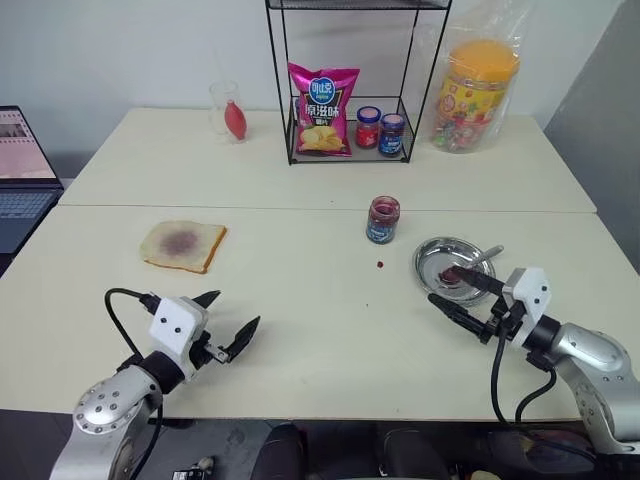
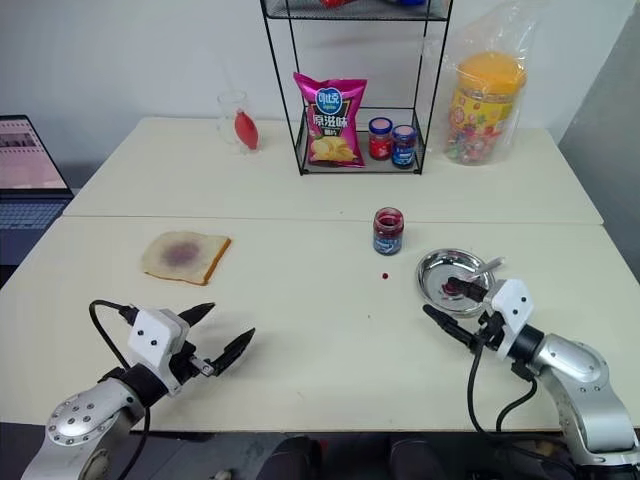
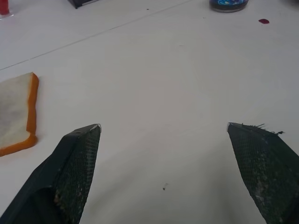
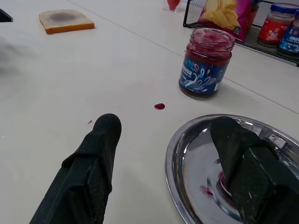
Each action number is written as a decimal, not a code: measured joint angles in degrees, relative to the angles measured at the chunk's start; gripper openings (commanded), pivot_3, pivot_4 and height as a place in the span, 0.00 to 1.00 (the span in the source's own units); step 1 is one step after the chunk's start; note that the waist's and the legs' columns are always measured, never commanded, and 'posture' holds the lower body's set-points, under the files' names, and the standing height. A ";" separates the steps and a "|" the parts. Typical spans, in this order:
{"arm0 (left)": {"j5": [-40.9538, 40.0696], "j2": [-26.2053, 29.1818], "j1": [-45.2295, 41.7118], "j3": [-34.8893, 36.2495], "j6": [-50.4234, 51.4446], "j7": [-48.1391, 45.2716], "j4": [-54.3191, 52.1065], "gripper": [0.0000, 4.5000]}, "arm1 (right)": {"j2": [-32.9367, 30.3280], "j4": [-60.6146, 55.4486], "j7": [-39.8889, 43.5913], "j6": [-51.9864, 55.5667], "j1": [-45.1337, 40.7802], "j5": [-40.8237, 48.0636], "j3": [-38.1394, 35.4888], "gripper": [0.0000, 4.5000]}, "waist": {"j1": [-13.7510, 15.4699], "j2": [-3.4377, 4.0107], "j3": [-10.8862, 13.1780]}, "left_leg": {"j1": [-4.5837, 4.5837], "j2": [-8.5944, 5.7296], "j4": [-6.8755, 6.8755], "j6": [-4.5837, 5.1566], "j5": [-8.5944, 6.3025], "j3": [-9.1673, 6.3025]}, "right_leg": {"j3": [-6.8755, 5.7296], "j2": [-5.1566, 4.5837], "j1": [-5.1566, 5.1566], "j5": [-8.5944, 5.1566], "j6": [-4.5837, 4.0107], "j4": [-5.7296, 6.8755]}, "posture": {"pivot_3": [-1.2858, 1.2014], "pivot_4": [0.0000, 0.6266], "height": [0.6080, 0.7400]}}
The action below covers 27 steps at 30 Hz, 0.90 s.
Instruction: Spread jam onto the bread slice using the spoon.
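Observation:
The bread slice (image 1: 183, 245) lies flat at the table's left, with a purple jam stain at its centre; its crust edge (image 3: 31, 112) also shows in the left wrist view. The open jam jar (image 1: 382, 219) with a blue label stands mid-table, with a red jam drop (image 4: 159, 106) in front of it. The spoon (image 1: 486, 258) rests in a round metal plate (image 1: 428, 259) smeared with jam, its handle over the right rim. My right gripper (image 1: 442, 285) is open, one finger (image 4: 236, 149) over the plate and the other outside it. My left gripper (image 1: 236, 310) is open over bare table, nearer than the bread.
A black wire rack (image 1: 290, 130) at the back holds a pink chips bag (image 1: 323, 110) and two lidded jars (image 1: 380, 130). Beside it stand a glass (image 1: 229, 112) and a bagged candy tub (image 1: 475, 95). A laptop (image 1: 22, 170) sits at far left.

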 measured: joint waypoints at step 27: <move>0.02 -2.09 -1.79 4.04 -3.93 4.01 1.61 1.00 | -0.03 0.07 1.58 0.46 -3.57 -0.19 4.28 0.75 | -0.08 -0.02 0.00 | 0.01 0.00 0.02 0.00 0.00 0.06 | 0.07 0.00 -0.02 0.04 0.05 0.00 | 0.52 0.24 1.00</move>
